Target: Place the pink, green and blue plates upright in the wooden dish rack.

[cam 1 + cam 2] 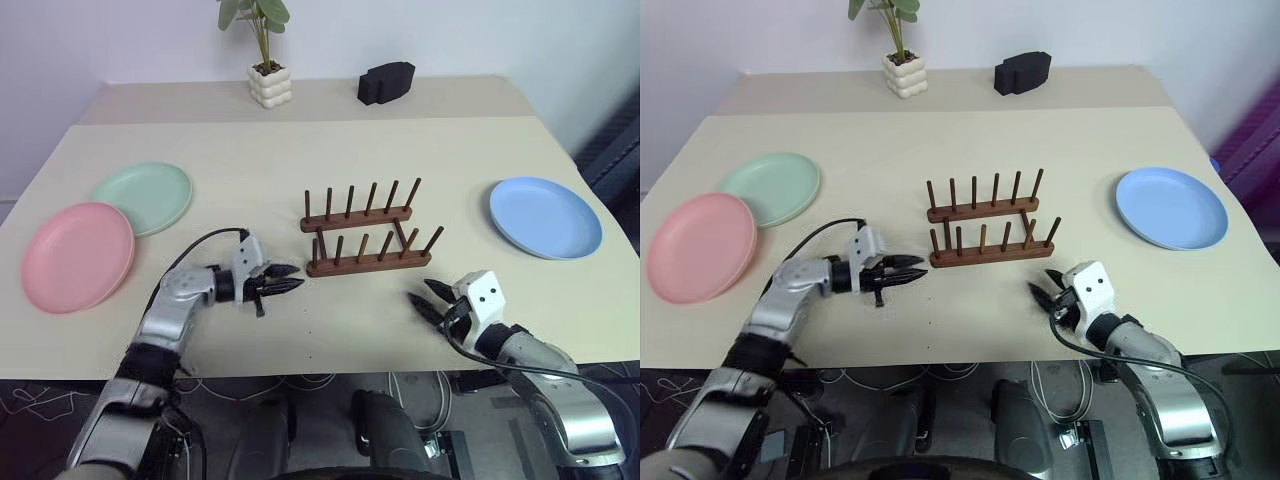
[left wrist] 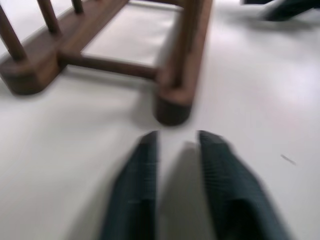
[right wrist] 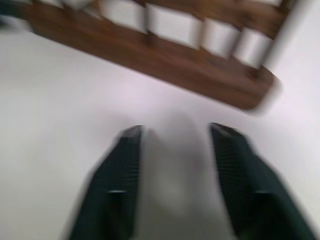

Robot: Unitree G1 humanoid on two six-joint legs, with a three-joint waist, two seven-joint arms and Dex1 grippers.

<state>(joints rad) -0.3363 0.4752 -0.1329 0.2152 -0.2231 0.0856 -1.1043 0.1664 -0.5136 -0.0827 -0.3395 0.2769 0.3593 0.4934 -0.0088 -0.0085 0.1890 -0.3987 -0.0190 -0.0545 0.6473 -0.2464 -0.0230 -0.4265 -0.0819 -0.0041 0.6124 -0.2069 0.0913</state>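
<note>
The pink plate [image 1: 78, 256] and the green plate [image 1: 145, 195] lie flat at the table's left, the green one partly tucked behind the pink. At the right, the blue plate [image 1: 545, 216] also lies flat. The wooden dish rack [image 1: 365, 235] stands empty in the middle. My left gripper [image 1: 290, 279] hovers low just left of the rack's near rail [image 2: 172, 100], its fingers partly open with nothing between them. My right gripper [image 1: 424, 292] sits well back from the front edge, below the rack's right end [image 3: 250, 95], with a gap between its fingers and nothing in it.
A small potted plant [image 1: 270, 85] and a black object [image 1: 386, 82] stand at the back of the table [image 1: 260, 150]. The table's front edge runs well in front of both grippers.
</note>
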